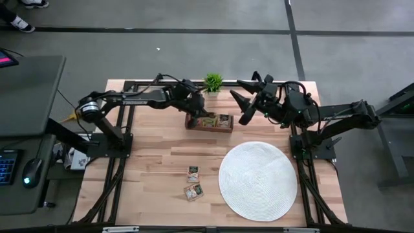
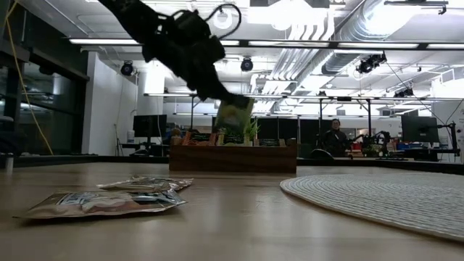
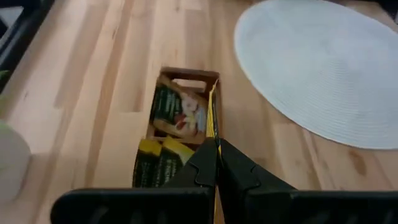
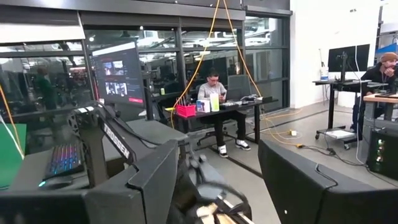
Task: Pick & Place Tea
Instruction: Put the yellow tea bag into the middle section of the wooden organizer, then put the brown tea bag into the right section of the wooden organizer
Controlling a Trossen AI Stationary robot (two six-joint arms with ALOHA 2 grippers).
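wooden table [image 1: 155, 162]: light planks, seen whole from above.

wooden tea box [image 1: 209, 122]: dark brown, open-topped, near the far edge of the table, just in front of a small green potted plant [image 1: 213, 81]. holds upright tea packets, green and yellow with dark labels.

left gripper [image 1: 196, 111]: over the left end of the box, fingers pinched together on a thin yellow-edged tea packet [image 3: 212, 127]. the low view shows a greenish packet hanging from the gripper, raised just above the box.

loose tea packets [image 1: 193, 182]: two, lying flat on the bare table to the left of the mat, one just in front of the other, well apart from the box.

round white woven mat [image 1: 258, 180]: on the right half of the table, nothing on it.

right gripper [image 1: 251, 101]: raised beside the right end of the box, fingers spread wide, holding nothing.
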